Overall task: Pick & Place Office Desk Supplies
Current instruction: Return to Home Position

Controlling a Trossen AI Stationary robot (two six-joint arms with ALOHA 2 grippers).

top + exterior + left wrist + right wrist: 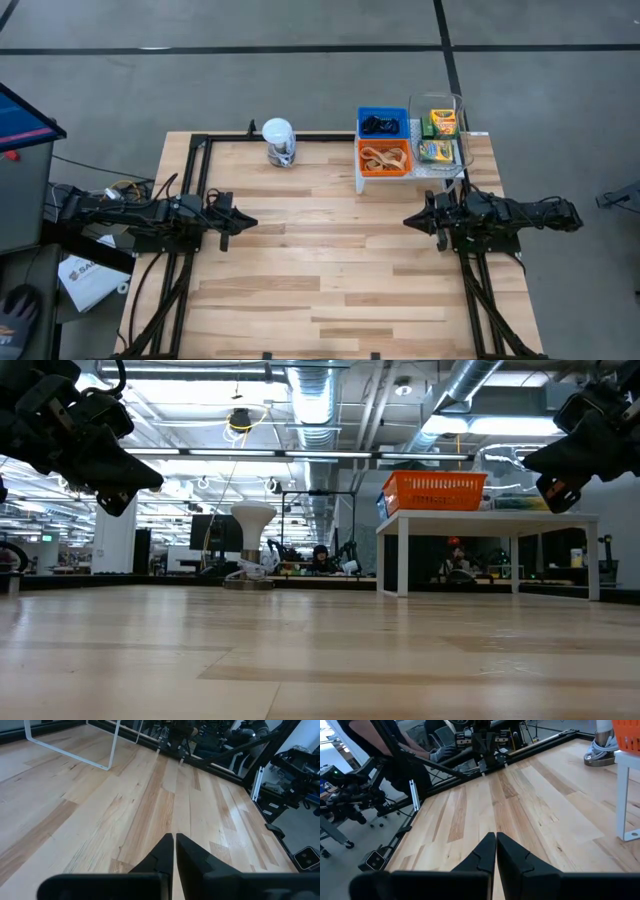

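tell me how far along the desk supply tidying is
Looks done: crayon boxes in the clear bin, rubber bands in the orange basket, black clips in the blue basket, all on the white shelf. Nothing in hand: left gripper and right gripper are shut, empty, apart above the table. No loose supplies visible.

Table (330,260): pale wood planks, black frame (230,137), right under the left fingers (160,860).
Floor (300,85): grey concrete, dark tape lines (250,48), all round the table.
Shelf (114,745): white, thin legs, ahead of those fingers and off to one side.
Ceiling (200,390): bare silver ducts (318,400), bright strip lights (470,425), pretty industrial.
Far back: desks (300,570) and screens (205,532), well beyond the fingers.
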